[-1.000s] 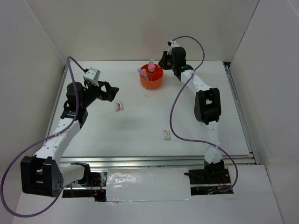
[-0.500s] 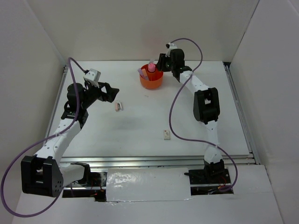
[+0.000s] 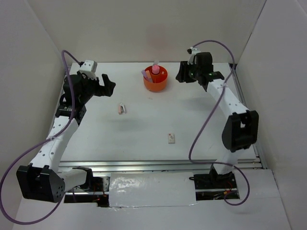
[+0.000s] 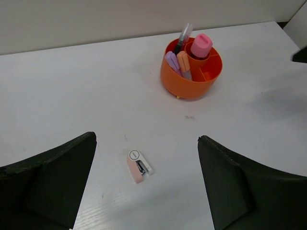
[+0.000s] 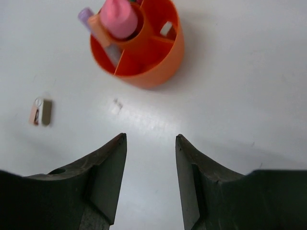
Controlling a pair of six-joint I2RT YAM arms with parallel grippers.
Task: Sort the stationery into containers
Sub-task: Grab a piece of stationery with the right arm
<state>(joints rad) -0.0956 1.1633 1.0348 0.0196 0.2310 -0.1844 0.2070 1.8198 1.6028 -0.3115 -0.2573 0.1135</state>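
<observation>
The round orange tub [image 3: 154, 86] stands at the back middle of the table. It holds a stubby pink glue stick [image 4: 202, 45], purple and orange-pink pens [image 4: 175, 61], and a small white piece [image 5: 166, 28]. A small pink and white item [image 3: 122, 109] lies left of centre and also shows in the left wrist view [image 4: 139, 166] and the right wrist view [image 5: 41, 111]. A small beige eraser [image 3: 171, 138] lies near the middle front. My left gripper [image 3: 108, 85] is open and empty, raised behind and left of the pink item. My right gripper [image 3: 181, 74] is open and empty, just right of the tub.
White walls close in the table on the left, back and right. A metal rail runs along the table's front edge [image 3: 163, 165]. The tub [image 4: 189, 86] shows in the left wrist view and its wall [image 5: 153, 72] in the right wrist view.
My right arm has swung out to the right, its gripper drawing back from the tub's rim. My left gripper has pulled back and left, away from the pink and white item.
</observation>
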